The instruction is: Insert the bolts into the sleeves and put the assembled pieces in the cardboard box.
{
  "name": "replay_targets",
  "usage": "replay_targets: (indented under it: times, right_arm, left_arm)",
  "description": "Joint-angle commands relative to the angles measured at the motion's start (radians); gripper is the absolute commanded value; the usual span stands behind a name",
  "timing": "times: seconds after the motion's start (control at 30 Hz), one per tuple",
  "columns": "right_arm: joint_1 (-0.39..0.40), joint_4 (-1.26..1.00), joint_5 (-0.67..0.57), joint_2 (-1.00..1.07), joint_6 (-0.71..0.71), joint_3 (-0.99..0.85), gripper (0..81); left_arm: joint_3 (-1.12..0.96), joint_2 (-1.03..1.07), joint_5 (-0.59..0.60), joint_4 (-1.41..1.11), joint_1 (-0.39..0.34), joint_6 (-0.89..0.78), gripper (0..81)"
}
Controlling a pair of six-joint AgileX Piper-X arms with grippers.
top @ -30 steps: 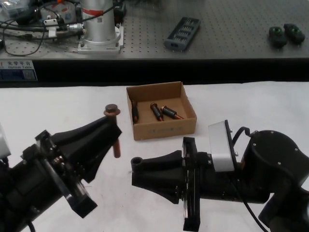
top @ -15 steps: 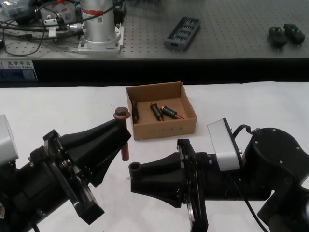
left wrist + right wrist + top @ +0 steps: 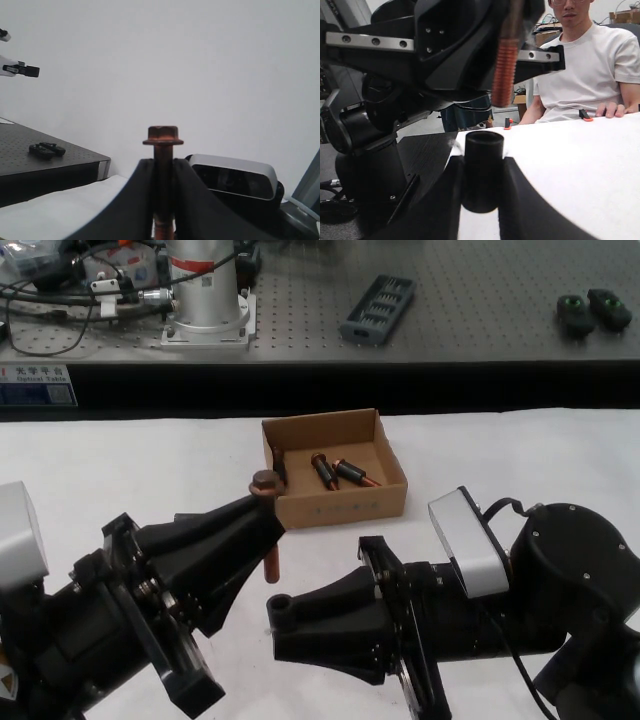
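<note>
On the white worktop [image 3: 120,460], the cardboard box [image 3: 340,508] is sitting just beyond the 2 end effectors, open side up. 3 assembled pieces [image 3: 323,470] are lying flat inside it, side by side, their long axes running roughly from the far wall toward the near wall. Behind the white surface, a perforated worktop [image 3: 480,290] is carrying a metal post [image 3: 205,285], a black rack [image 3: 377,307] and 2 black knobs [image 3: 594,310], all well apart from the box.

From the high view, the bolt's head is overlapping the box's near left corner. The box is lying behind the bolt, not in its path.

The left end effector [image 3: 265,532] is pinching the bolt [image 3: 270,540] by its shank, fingers pressed against it on both sides. The bolt is standing upright, long axis vertical, flanged hex head up and threaded end pointing down. In the left wrist view the head is rising clear above the fingertips [image 3: 145,175].

The right end effector [image 3: 285,615] is gripping the sleeve [image 3: 281,606] between its 2 fingers, low and in front of the box. The sleeve is a black tube, also upright, its open mouth facing up. In the right wrist view the threaded tip is hanging just above that mouth, roughly in line with it, with a small gap between them.
</note>
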Motion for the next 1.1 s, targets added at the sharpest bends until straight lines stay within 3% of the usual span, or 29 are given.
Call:
replay_targets:
  times: [0.0, 0.37, 0.8, 1.07]
  right_arm:
    - [-0.005, -0.015, -0.042, 0.0, 0.024, -0.015, 6.6]
    - [-0.005, -0.015, -0.061, 0.0, 0.047, -0.024, 6.6]
    - [-0.005, -0.05, -0.066, 0.0, 0.069, -0.026, 6.6]
    - [-0.005, -0.06, -0.079, 0.0, 0.072, -0.026, 6.6]
  left_arm:
    - [-0.01, -0.011, 0.033, -0.025, -0.008, -0.001, 0.6]
    - [-0.01, -0.008, 0.033, -0.025, -0.008, -0.009, 0.6]
    - [-0.006, -0.008, 0.122, -0.025, -0.008, -0.015, 0.6]
    - [0.015, -0.008, 0.089, -0.025, -0.008, -0.008, 0.6]
